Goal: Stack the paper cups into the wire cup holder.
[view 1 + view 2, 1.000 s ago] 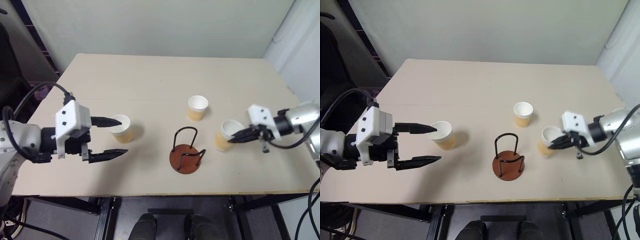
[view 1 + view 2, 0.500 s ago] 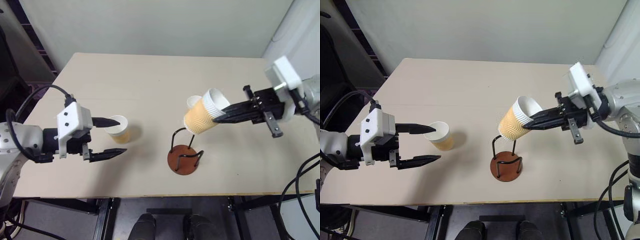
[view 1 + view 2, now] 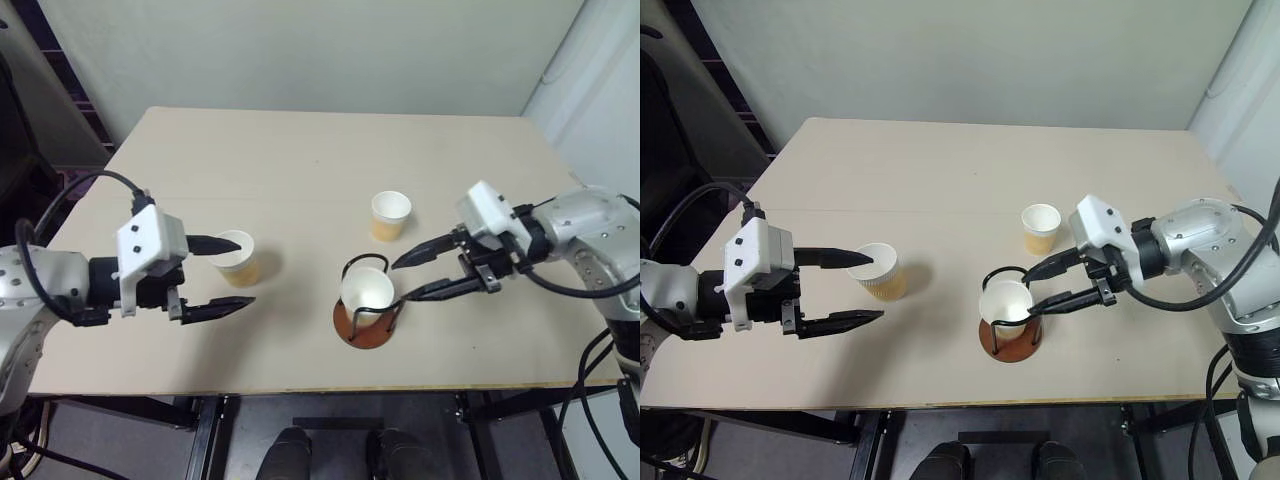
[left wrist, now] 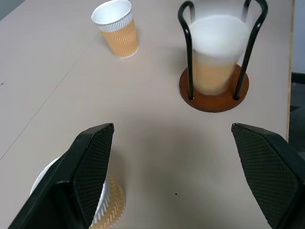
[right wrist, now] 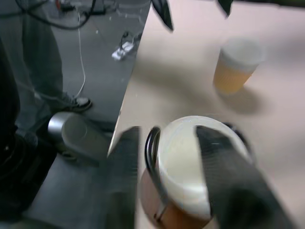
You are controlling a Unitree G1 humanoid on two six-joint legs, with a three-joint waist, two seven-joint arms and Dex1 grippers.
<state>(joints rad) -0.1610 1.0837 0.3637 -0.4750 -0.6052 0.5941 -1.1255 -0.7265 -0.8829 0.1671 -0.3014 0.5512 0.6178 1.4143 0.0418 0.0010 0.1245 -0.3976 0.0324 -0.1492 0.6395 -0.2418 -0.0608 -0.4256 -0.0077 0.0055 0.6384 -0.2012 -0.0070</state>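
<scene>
Inside the holder (image 3: pixel 366 322) one cup (image 3: pixel 366 290) is sitting, two cups (image 3: pixel 239 257) (image 3: pixel 390 215) waiting outside, both the left gripper (image 3: pixel 235 273) and the right gripper (image 3: pixel 406 277) gaping empty.

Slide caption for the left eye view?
Right gripper open beside first paper cup in wire cup holder.

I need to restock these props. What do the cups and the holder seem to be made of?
The paper cups look like matte paper: ridged yellow-orange sleeve, white rim and inside. The wire cup holder seems to have a reddish-brown disc base, probably wood, and thin glossy black loops, probably coated metal wire.
</scene>
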